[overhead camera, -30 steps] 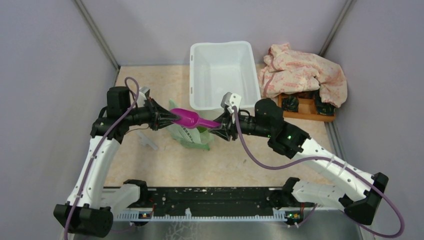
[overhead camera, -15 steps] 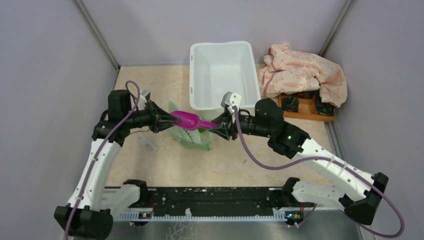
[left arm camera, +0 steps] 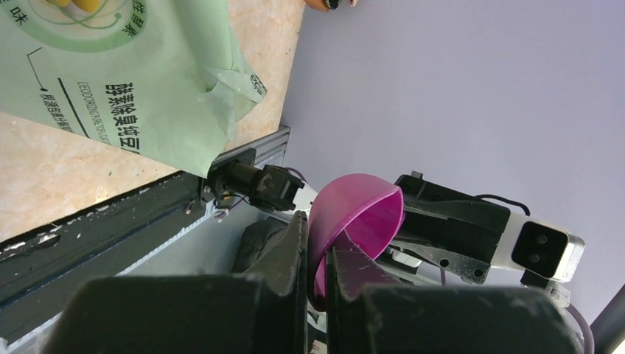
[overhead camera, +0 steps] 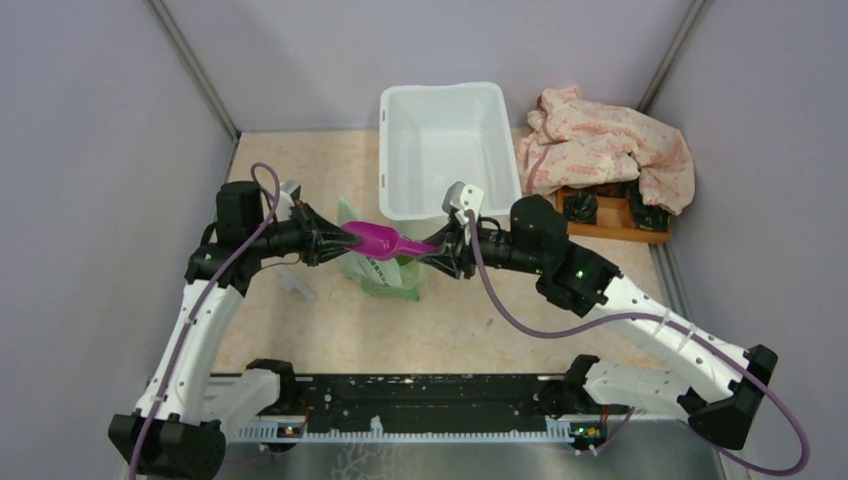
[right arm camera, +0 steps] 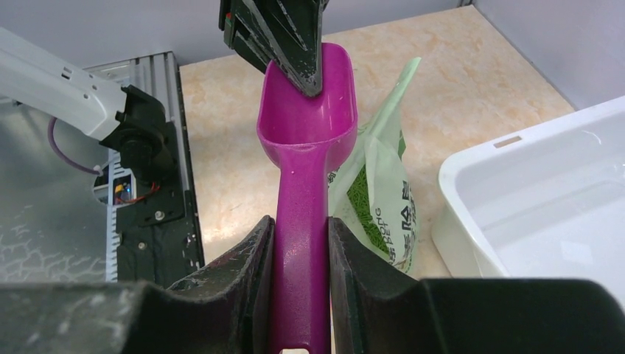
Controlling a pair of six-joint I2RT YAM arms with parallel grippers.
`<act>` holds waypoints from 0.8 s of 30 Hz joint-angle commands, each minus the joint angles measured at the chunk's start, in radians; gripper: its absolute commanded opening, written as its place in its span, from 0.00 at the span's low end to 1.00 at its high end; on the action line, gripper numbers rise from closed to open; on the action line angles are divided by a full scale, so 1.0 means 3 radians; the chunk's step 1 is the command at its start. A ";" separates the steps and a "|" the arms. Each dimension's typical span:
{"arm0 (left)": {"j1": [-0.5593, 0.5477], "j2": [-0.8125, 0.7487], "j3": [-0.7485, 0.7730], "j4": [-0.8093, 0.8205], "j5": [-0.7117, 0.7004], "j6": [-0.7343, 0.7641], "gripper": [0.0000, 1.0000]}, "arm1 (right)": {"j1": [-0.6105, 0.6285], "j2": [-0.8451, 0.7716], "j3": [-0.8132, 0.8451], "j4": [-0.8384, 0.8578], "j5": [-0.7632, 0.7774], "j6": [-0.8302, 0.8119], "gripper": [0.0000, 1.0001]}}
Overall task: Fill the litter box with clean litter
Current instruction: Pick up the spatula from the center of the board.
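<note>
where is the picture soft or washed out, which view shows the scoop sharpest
Right wrist: scoop sharpest, right end effector dark, soft. Left wrist: bag print crisp, left end effector a blurred black mass. Top external: even light, litter box bright white, no harsh glare.

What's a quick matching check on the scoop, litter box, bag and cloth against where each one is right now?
Things:
1. magenta scoop
2. litter box
3. green bag
4. patterned cloth

States:
A. draped over the wooden tray
B. gripped by the left gripper at the bowl and the right gripper at the handle
C. no litter visible inside
D. directly below the scoop

Pairs: 1-B, 2-C, 3-D, 4-A
</note>
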 commanded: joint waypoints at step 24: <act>0.0002 0.0262 0.0589 -0.0036 -0.0314 0.0666 0.35 | 0.0074 -0.0110 0.0596 -0.0359 0.0011 0.0329 0.00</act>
